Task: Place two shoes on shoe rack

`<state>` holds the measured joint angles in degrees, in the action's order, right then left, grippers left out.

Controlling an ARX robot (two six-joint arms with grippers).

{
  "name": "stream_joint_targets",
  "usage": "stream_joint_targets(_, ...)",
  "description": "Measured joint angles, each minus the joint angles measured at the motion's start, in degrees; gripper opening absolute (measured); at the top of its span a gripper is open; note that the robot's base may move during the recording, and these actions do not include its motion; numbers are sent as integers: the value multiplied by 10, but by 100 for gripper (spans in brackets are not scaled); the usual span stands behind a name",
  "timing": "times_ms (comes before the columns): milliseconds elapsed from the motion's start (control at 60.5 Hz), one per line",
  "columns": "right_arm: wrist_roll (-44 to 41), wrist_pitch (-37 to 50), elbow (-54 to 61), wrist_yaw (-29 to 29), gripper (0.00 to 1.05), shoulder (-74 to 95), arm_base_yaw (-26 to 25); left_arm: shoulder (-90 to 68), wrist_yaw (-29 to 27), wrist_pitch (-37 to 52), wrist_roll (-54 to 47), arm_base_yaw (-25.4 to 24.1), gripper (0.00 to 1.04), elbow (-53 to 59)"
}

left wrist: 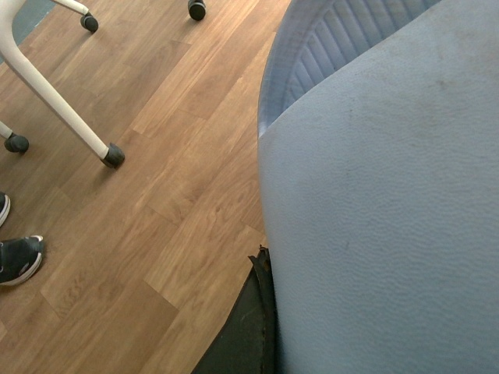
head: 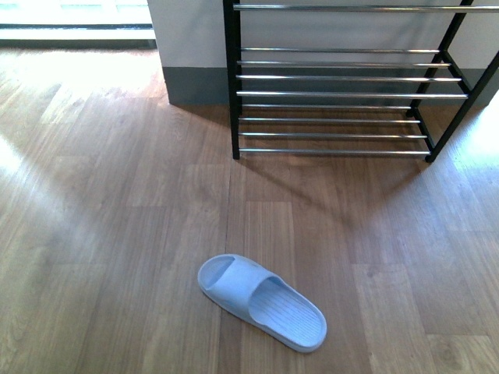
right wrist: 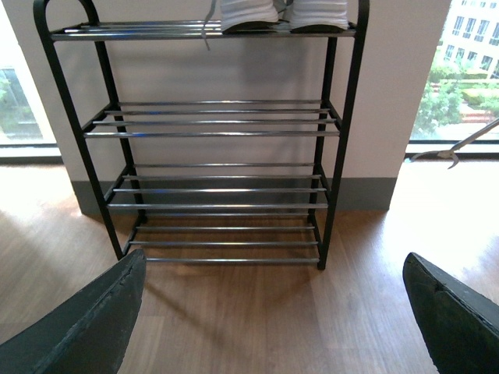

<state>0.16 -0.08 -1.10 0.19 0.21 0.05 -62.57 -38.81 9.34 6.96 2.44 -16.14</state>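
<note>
Warm brown wood-plank floor point(head: 117, 234) is running through all three views. A white wall point(right wrist: 195, 78) with a grey skirting is standing behind the shoe rack point(right wrist: 226, 132), and bright windows point(right wrist: 468, 62) are opening on either side of it.

The front view is showing neither arm. It is showing one light-blue slide on the floor point(head: 261, 302), lying sole down and well apart from the rack's feet. Where this slide lies relative to either gripper cannot be told.

Only the right wrist view is taking in the whole rack: four tiers of chrome rods, with two white-soled shoes point(right wrist: 245, 12) sitting side by side on the top tier. Only the left wrist view is showing white chair legs point(left wrist: 54, 101) on dark castors and a dark shoe point(left wrist: 17, 261) on the floor.

The right gripper point(right wrist: 273, 269) is hanging wide open, its two dark fingers point(right wrist: 86, 327) spread far apart with nothing between them. The rack is standing straight ahead of it, framed between the fingers and well apart from them.

The left gripper point(left wrist: 256, 312) is clamping the held slide point(left wrist: 382, 218). One dark finger is pressing against the slide's edge and the other is hidden behind the rubber. The slide is filling the space right at this gripper, with the floor well below it.
</note>
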Motion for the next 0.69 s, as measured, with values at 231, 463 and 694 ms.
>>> stream_joint_targets(231,0,0,0,-1,96,0,0,0,0,0,-1,0,2,0)
stream_joint_targets(463,-32,47,-10,-285,96,112,-96,0,-1,0,-1,-1,2,0)
stream_joint_targets(694,-151,314,-105,-260,96,582,-18,0,0,0,-1,0,2,0)
